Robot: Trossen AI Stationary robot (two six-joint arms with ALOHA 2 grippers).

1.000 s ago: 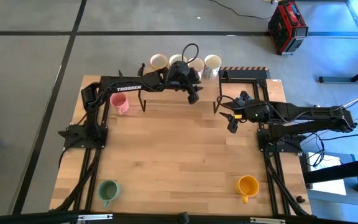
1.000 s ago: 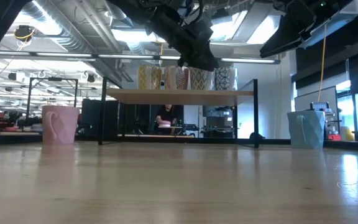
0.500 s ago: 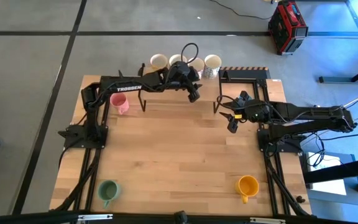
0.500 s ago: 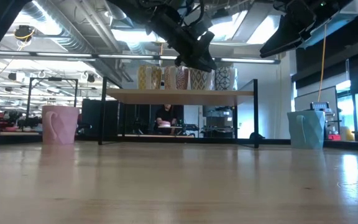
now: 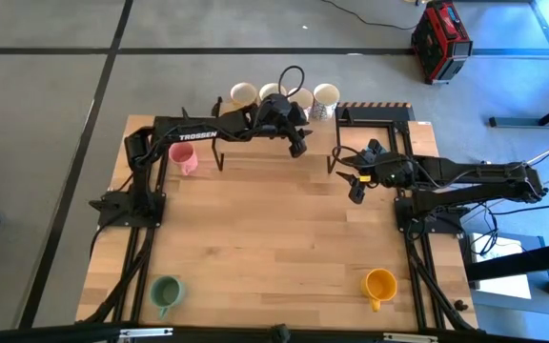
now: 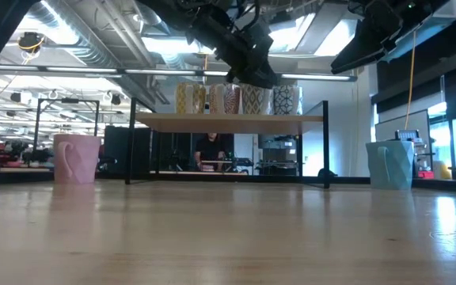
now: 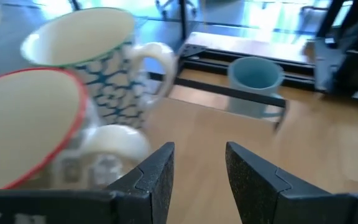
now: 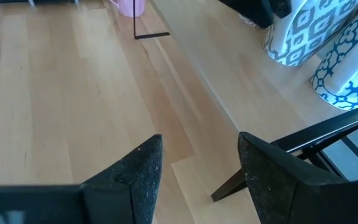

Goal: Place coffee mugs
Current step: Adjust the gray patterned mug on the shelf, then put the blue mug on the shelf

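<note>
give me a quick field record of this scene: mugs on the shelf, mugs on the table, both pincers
shelf: raised wooden shelf carrying a row of four patterned cream ceramic mugs
table mugs: pink ceramic mug back left; green ceramic mug front left; orange-yellow ceramic mug front right; light blue ceramic mug back right
left pincer: open, empty, beside the shelf mugs
right pincer: open, empty, above the table

White "TROSSEN" lettering on the upper link of the left arm (image 5: pixel 196 135), seen from overhead above the wooden table, no other legible text, label or number anywhere.
</note>
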